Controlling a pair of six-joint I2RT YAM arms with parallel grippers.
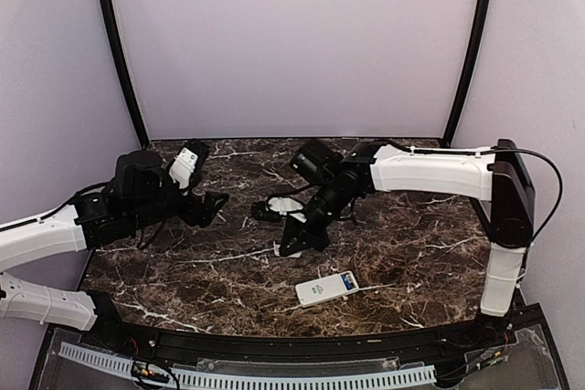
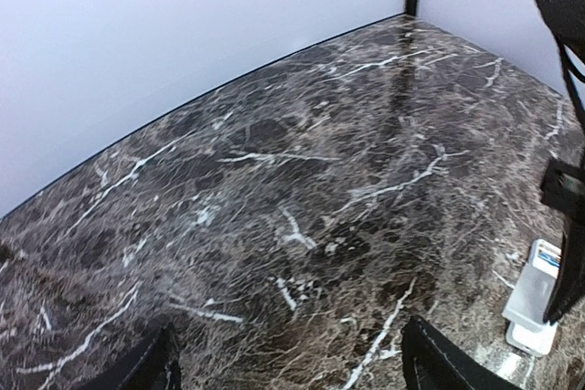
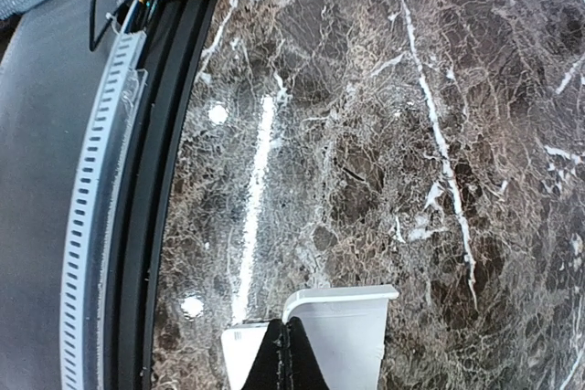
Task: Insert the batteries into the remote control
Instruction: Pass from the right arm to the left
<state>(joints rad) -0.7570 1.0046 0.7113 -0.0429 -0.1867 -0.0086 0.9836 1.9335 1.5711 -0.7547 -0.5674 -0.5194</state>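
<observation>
1. Dark, white-veined marble table (image 1: 183,271) fills a booth of plain lavender walls (image 1: 292,43), with black posts (image 1: 114,43) rising at the far corners. A white slotted cable duct (image 3: 91,226) runs along the black rail at the near edge.
2. Angled down at the stone, the right gripper (image 1: 286,248) has its fingers pressed together with no gap showing. A small white cover piece (image 3: 347,326) is held in its tips, off the table.
3. Near that gripper, off its tips toward the arm bases, the remote control (image 1: 327,288) lies flat with its back up and its bay uncovered. The blue batteries (image 1: 348,280) show in the bay, at the end farther from the gripper, and appear seated.
4. Well apart from the remote, the left gripper (image 1: 219,209) is moving with its fingertips (image 2: 155,367) spread wide and nothing between them. From its wrist, the remote sits far ahead and to the right, partly behind the right arm's dark fingers.
5. With the cells apparently in, closing the bay looks like the step left, which would explain the right arm's hold on the cover. The left arm is moving, clear of the remote, perhaps ready to steady the handset.
6. Polished stone probably gives little grip, so the remote could skid as the cover goes on.
</observation>
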